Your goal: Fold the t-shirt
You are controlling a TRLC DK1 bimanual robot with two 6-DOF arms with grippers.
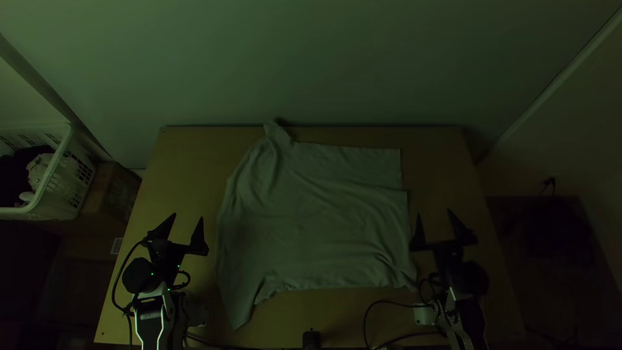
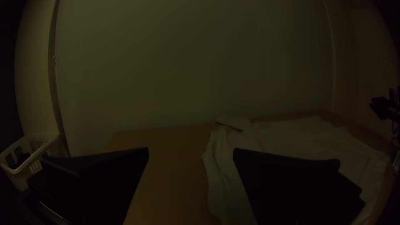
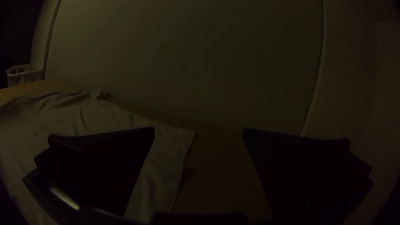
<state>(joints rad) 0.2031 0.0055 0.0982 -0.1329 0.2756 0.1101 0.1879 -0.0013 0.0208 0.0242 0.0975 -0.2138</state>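
The light grey t-shirt (image 1: 317, 220) lies spread over the middle of the table with some wrinkles. One sleeve end points to the far edge, another toward the near left. My left gripper (image 1: 188, 217) stands open beside the shirt's left side, nothing between its fingers. In the left wrist view the left gripper (image 2: 191, 151) is open, with the t-shirt (image 2: 229, 166) beyond. My right gripper (image 1: 434, 215) is open just off the shirt's right edge. The right wrist view has the right gripper (image 3: 199, 130) with fingers apart and the t-shirt (image 3: 162, 166) behind one of them.
A white laundry basket (image 1: 61, 162) with clothes stands left of the table, next to a cardboard box (image 1: 110, 193). Bare wooden table (image 1: 188, 162) borders the shirt on both sides. Cables (image 1: 372, 317) run near the front edge, beside a small black object (image 1: 311, 339).
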